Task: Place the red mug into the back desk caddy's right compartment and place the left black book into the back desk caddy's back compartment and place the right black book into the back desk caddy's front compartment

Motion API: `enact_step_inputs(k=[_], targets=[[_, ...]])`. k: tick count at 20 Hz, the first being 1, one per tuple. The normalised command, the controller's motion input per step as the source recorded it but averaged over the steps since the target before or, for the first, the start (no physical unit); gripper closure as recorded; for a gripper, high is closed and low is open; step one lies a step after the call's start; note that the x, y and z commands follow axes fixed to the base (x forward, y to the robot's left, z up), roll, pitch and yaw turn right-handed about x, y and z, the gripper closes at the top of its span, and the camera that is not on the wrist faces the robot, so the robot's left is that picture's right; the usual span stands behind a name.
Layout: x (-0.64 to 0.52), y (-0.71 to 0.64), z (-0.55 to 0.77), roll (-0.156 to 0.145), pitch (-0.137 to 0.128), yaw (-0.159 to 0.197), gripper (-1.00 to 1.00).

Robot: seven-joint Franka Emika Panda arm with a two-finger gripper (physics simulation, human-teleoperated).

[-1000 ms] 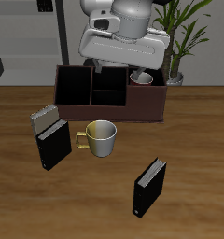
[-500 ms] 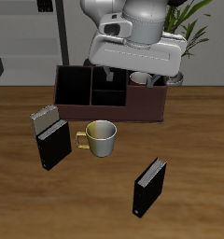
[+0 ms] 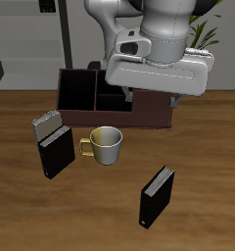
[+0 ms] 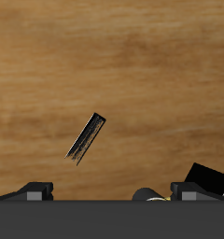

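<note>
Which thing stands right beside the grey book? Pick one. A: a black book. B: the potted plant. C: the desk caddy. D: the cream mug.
A: a black book stands upright against the grey book, while the cream mug sits apart from both.

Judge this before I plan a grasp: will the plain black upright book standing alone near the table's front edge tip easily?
Probably: the right black book stands upright on a narrow edge, unsupported. It looks a stiff slab, so likely rigid when pinched.

Even soft light, faint shadows under objects, sharp, no glare.
</note>
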Motion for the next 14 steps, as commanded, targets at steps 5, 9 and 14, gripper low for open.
enact_step_inputs(k=[5, 9, 14], targets=[[0.31, 0.24, -0.22, 0.1, 0.014, -0.035, -1.0], [0.24, 0.14, -0.25, 0.079, -0.02, -0.075, -1.0], [0.19, 0.02, -0.38, 0.012, -0.001, -0.07, -1.0]])
